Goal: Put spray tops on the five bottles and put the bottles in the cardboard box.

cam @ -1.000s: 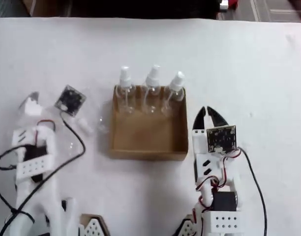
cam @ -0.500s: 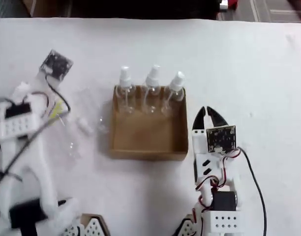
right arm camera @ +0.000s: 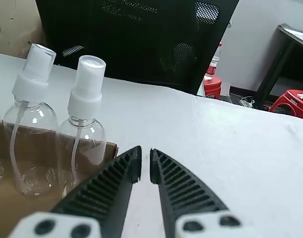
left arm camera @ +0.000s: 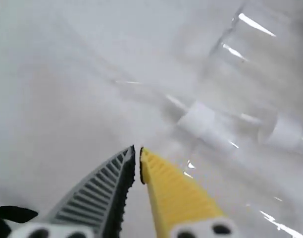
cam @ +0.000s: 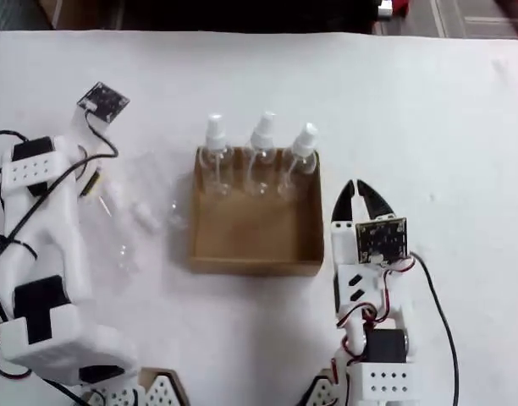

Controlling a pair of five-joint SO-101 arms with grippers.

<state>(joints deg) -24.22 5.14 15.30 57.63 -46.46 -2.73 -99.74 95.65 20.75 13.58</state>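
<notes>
Movement: your left gripper (left arm camera: 137, 151) has swung farther out, jaws together and empty, over a loose clear plastic bottle (left arm camera: 255, 54). Your right gripper (right arm camera: 141, 154) stays nearly closed, empty. Two bottles likely outstanding.

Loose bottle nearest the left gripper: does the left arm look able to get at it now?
Probably yes: the left gripper sits just short of the bottle, with nothing between them, though its jaws are shut and must open first.
</notes>
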